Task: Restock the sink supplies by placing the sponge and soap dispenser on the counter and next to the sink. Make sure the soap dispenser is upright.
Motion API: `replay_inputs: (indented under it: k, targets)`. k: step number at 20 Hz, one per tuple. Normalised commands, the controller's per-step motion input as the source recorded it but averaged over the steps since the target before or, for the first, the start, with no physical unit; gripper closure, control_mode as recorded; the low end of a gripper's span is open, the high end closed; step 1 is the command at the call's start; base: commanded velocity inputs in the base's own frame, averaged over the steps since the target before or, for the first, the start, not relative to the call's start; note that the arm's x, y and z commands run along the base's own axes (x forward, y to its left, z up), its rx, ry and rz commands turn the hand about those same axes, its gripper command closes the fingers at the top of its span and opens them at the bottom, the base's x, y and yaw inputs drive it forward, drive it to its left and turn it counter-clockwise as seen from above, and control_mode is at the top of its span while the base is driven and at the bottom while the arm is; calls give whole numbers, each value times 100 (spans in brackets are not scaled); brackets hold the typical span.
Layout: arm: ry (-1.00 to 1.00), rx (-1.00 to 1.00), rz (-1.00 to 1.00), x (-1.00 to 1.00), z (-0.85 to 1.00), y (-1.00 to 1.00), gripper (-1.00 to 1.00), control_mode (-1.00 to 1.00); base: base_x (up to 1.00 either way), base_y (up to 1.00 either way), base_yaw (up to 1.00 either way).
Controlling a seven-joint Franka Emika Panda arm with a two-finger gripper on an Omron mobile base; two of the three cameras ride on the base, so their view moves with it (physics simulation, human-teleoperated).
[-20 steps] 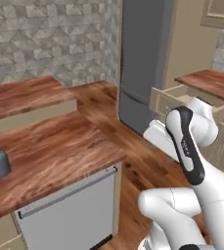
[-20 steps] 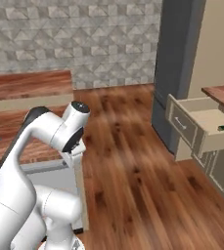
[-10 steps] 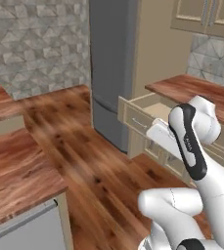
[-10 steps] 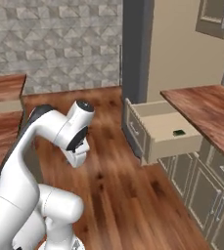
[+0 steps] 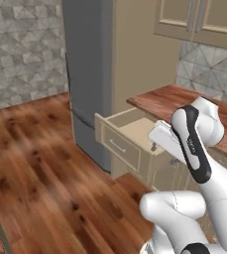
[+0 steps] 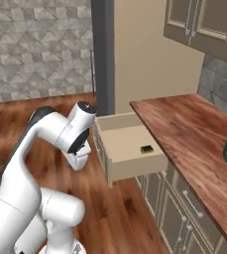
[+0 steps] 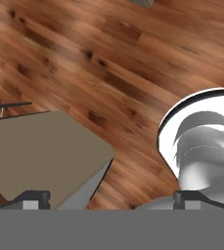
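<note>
We observe the sponge (image 6: 146, 149) lying flat on the bottom of an open drawer (image 6: 130, 149), toward the drawer's right side as the right base view shows it; the dark green top faces up with a thin yellow edge visible beneath. The drawer is pulled out from the beige cabinets (image 6: 179, 213) under the reddish-brown desk (image 6: 184, 129), just beside a tall grey refrigerator (image 6: 101, 54). In the left base view the same drawer (image 5: 130, 136) stands open below the desk (image 5: 169, 99), with its pale front panel and handle facing the wood floor (image 5: 40, 168); we cannot make out the sponge there, as the arm covers part of the drawer. Our gripper (image 6: 80, 159) hangs at the end of the folded arm, over the floor and to the left of the drawer, well apart from the sponge. In the hand view the two finger tips (image 7: 34, 197) sit far apart at the bottom corners, so we read the gripper as wide, with nothing between them. That view looks down on the floor (image 7: 108, 63) and a beige counter end panel (image 7: 40, 151).
</note>
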Motion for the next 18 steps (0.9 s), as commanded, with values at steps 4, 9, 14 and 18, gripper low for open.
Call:
replay_inputs:
  k: [4,9,14,18]
  targets:
    - [0,0,0,0,0,0,-100,100,80,-52,-2]
    - [0,0,0,0,0,0,-100,100,62,-38,0]
    - [0,0,0,0,0,0,-100,100,54,-26,0]
    - [0,0,0,0,0,0,-100,100,46,-32,0]
